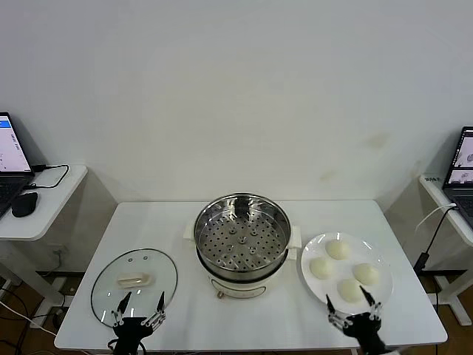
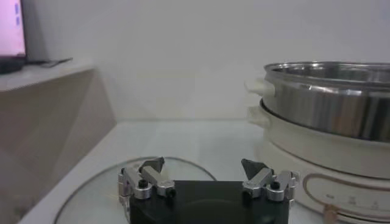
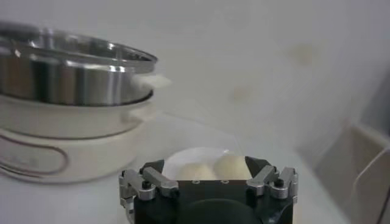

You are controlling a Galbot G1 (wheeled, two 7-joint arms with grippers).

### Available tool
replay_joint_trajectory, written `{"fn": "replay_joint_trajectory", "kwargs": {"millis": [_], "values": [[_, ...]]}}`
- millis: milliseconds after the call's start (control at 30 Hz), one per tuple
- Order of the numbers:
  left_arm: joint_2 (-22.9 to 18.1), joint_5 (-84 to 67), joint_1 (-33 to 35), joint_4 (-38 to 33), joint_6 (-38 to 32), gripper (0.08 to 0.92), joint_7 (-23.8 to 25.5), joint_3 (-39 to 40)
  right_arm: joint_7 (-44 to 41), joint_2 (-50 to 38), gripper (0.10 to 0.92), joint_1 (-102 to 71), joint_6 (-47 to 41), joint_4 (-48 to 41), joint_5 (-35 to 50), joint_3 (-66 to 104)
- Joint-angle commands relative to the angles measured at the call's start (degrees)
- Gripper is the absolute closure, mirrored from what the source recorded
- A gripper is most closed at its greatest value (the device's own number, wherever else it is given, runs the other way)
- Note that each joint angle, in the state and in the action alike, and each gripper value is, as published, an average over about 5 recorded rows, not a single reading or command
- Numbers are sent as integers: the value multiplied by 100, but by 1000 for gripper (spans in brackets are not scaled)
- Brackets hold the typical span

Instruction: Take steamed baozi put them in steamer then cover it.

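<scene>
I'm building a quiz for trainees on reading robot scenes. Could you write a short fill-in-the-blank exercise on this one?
1. The plate holds ____ baozi.
2. The glass lid lies on the table to the robot's ____ of the steamer.
3. The steamer's tray holds ____ baozi.
4. Both end effectors, left and right, are ____.

Missing words: four; left; no; open

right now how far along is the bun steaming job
Nothing is done yet: all four baozi sit on the white plate, the steamer tray is empty, and the glass lid lies on the table. Left claw and right claw are open, holding nothing.
</scene>
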Motion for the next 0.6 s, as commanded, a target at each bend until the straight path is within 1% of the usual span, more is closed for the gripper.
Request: {"fn": "replay_joint_trajectory", "kwargs": {"millis": [33, 133, 233, 400, 467, 600], "values": [[142, 491, -79, -27, 284, 177, 254, -88, -382, -753, 203, 542, -422, -27, -1354, 506], [178, 720, -107, -89, 438, 177, 313, -71, -995, -1423, 203, 926, -536, -198, -1879, 560], [154, 845, -158, -145, 575, 177, 338, -79, -1609, -2158, 203, 1373, -588, -514, -1851, 438], [107, 954, -112, -132, 617, 177, 363, -97, -2464, -3391, 203, 2220, -541, -1281, -1376, -129], [100, 967, -61, -122, 607, 177, 381, -99, -2764, -3812, 203, 2729, -597, -1622, -968, -624], [65, 1018, -25, -107, 582, 177, 371, -118, -3298, -4324, 203, 3982, -687, -2244, -275, -1987]]}}
